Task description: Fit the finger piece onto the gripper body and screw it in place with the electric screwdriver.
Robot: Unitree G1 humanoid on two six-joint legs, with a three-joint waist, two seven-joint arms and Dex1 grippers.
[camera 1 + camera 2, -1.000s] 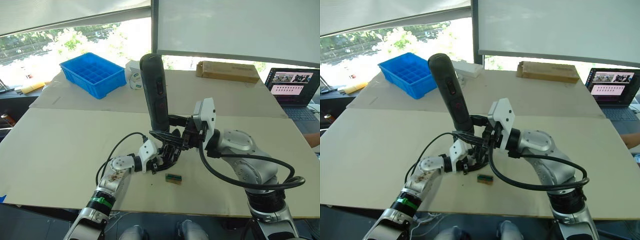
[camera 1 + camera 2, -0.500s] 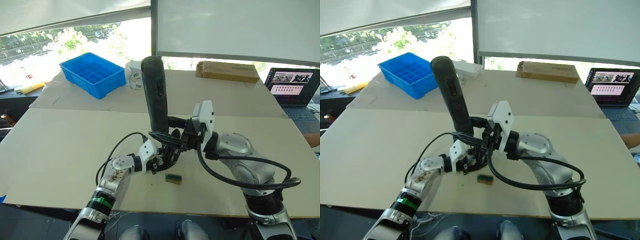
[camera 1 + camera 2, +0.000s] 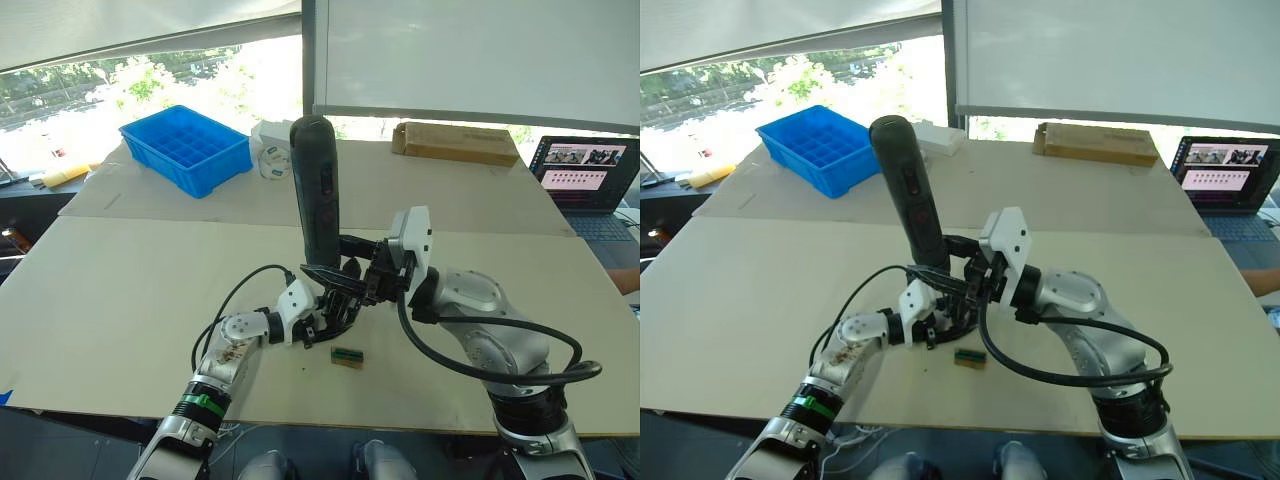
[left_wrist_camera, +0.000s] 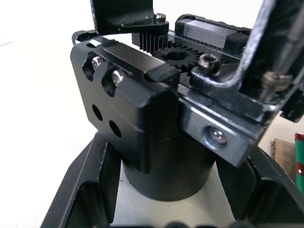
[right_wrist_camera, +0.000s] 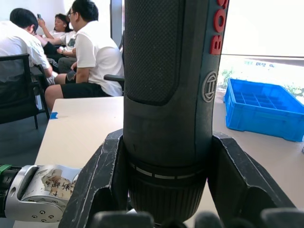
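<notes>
- The right gripper (image 3: 352, 270) clamps the screwdriver (image 3: 316, 190) near its lower end; in the right wrist view a finger (image 5: 102, 183) presses against each side of the barrel.
- The screwdriver stands nearly upright, its top leaning slightly toward 11 o'clock, its lower end over the gripper body (image 3: 335, 305). The bit itself is hidden among the black parts.
- The left gripper (image 3: 322, 312) closes around the gripper body; in the left wrist view a finger (image 4: 85, 190) lies along each side of the round base (image 4: 166, 175).
- That view shows the body's boxy bracket (image 4: 118, 99) with screw heads, a toothed gear (image 4: 173, 54) and a rack on top.
- Whether the finger piece is already on the body I cannot tell; it cannot be picked out among the black parts.
- A small green-brown block (image 3: 346, 356) lies on the table (image 3: 120, 300) just at 5 o'clock from the body, apart from it.
- At 10 o'clock, well apart, a blue tray (image 3: 185, 148) sits at the far side; a white object (image 3: 268, 150) is beside it.
- At 1 o'clock lies a cardboard box (image 3: 455, 143); at 2 o'clock, by the table edge, an open laptop (image 3: 590, 180).
- People (image 5: 71, 52) sit in the background of the right wrist view.
</notes>
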